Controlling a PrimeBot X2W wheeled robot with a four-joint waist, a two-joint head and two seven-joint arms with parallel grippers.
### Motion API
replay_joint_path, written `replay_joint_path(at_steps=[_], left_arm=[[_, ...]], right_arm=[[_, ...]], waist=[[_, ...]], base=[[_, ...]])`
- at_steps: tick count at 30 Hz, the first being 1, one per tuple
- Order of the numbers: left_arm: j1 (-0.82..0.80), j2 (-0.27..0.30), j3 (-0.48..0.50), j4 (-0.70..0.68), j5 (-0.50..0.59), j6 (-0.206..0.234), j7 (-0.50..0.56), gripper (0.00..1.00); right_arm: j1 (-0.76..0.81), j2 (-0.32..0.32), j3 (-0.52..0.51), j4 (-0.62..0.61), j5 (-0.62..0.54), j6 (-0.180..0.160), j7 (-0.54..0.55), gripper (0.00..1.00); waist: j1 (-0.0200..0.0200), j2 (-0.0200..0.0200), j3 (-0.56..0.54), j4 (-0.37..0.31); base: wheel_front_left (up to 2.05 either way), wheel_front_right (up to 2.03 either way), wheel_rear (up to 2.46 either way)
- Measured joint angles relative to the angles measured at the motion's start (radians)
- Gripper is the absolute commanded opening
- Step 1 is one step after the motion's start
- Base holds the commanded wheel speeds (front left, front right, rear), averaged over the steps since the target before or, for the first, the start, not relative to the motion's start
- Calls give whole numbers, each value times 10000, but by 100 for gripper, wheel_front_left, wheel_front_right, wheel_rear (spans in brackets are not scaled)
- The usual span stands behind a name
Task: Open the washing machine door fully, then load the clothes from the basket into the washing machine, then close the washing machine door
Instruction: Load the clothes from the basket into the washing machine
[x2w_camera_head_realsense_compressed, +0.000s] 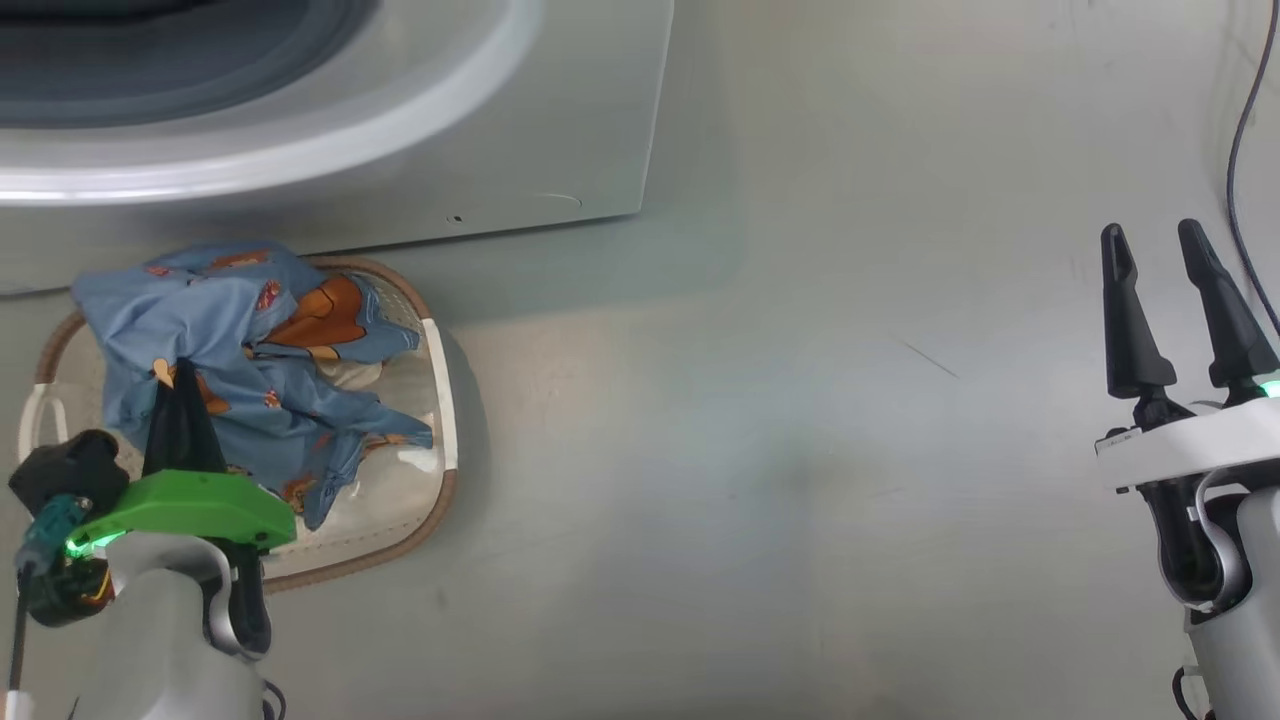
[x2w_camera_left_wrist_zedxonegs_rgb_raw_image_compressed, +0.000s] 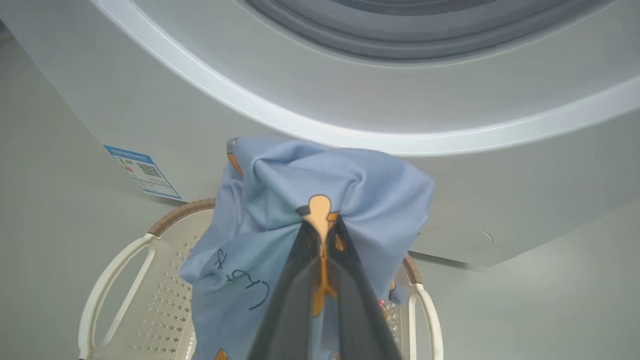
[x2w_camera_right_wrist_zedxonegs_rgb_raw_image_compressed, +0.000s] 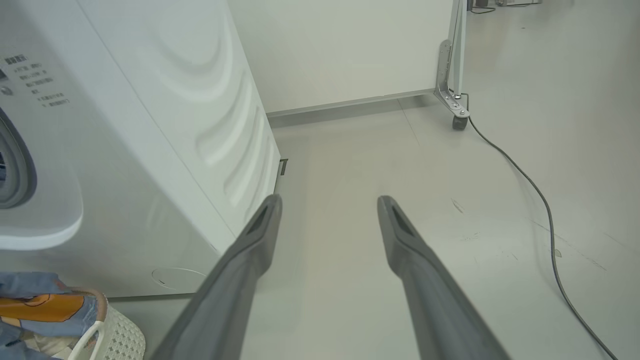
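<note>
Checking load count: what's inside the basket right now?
Light blue printed clothes heaped in the basket, one fold pinched by the shut left gripper. Bare basket floor shows beside them; anything under the heap is hidden.

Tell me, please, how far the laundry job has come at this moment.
Done, it seems: the washing machine shows its grey gasket uncovered, so the door looks open. In hand: the left gripper, jaws shut, pinches the blue printed clothes above the basket, part of the fabric trailing into it. Left: put the clothes into the machine and close the door. The right gripper hangs open over the floor.
</note>
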Motion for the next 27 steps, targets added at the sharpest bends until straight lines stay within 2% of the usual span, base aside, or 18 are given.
replay_joint_path(at_steps=[15, 27], left_arm=[[2210, -63, 265, -2368, 861, -347, 0, 0], [3834, -59, 502, -3827, 1218, -510, 0, 0]], right_arm=[[944, 94, 138, 426, -631, 0, 0, 100], [1688, 514, 324, 654, -815, 0, 2, 100]], waist=[[0, 0, -2284, 328], [-1, 0, -3913, 355]], base=[[0, 0, 0], [0, 0, 0]])
